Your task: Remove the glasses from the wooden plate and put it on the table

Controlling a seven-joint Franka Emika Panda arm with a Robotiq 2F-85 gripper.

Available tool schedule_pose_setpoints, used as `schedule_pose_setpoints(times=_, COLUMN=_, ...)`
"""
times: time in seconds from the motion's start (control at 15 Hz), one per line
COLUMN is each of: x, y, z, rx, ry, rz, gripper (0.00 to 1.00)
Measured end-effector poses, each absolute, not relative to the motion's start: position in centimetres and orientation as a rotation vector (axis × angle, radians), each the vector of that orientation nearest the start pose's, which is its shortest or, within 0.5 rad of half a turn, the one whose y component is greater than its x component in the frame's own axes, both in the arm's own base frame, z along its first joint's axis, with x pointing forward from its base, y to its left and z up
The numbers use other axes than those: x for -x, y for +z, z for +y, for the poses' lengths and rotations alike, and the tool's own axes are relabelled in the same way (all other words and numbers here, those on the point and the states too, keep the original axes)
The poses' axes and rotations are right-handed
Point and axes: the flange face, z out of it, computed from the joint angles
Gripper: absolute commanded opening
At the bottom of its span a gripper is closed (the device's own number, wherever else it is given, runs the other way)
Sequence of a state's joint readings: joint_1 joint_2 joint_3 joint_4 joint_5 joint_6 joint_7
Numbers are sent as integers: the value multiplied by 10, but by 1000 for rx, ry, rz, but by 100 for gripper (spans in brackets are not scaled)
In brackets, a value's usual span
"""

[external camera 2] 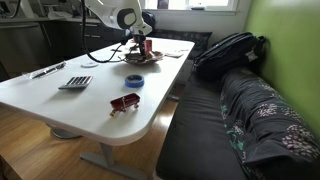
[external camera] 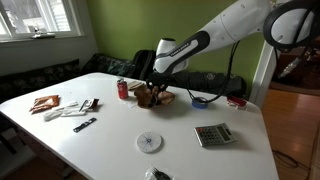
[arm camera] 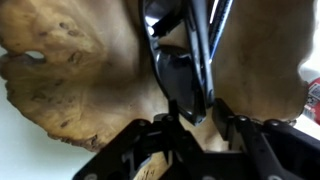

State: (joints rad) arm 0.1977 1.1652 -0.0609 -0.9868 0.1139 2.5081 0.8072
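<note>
The wooden plate (external camera: 165, 98) sits toward the far side of the white table (external camera: 110, 135), and it also shows in an exterior view (external camera 2: 140, 59). My gripper (external camera: 148, 88) is down over it. In the wrist view the plate's brown wavy surface (arm camera: 80, 70) fills the picture. The dark thin-framed glasses (arm camera: 180, 75) stand on edge between my two fingers (arm camera: 197, 108), which are closing on them. The glasses are too small to make out in either exterior view.
A red can (external camera: 123, 89) stands beside the plate. A blue tape ring (external camera: 201, 100), a grey calculator (external camera: 212, 134) and a round white disc (external camera: 149, 141) lie on the table. Papers and small items (external camera: 45, 103) lie at one end. A black backpack (external camera 2: 225, 50) rests on the bench.
</note>
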Motion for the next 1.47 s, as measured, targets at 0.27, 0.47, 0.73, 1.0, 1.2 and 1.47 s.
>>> schedule_pose_setpoints(times=0.27, x=-802, y=179, z=132, rx=2729, ry=-465, rz=996, gripper=1)
schedule_pose_setpoints(times=0.47, x=-806, y=194, z=138, rx=2722, ry=-490, rz=978, gripper=3)
schedule_pose_setpoints(times=0.73, x=-805, y=231, z=153, rx=2733, ry=-518, rz=902, gripper=3)
schedule_pose_setpoints(times=1.0, x=-791, y=258, z=149, rx=2812, ry=-571, rz=923, gripper=3)
schedule_pose_setpoints(times=1.2, x=-776, y=271, z=133, rx=2861, ry=-653, rz=1100, gripper=3)
schedule_pose_setpoints(times=1.47, x=-741, y=270, z=134, rx=2869, ry=-727, rz=1383, gripper=3)
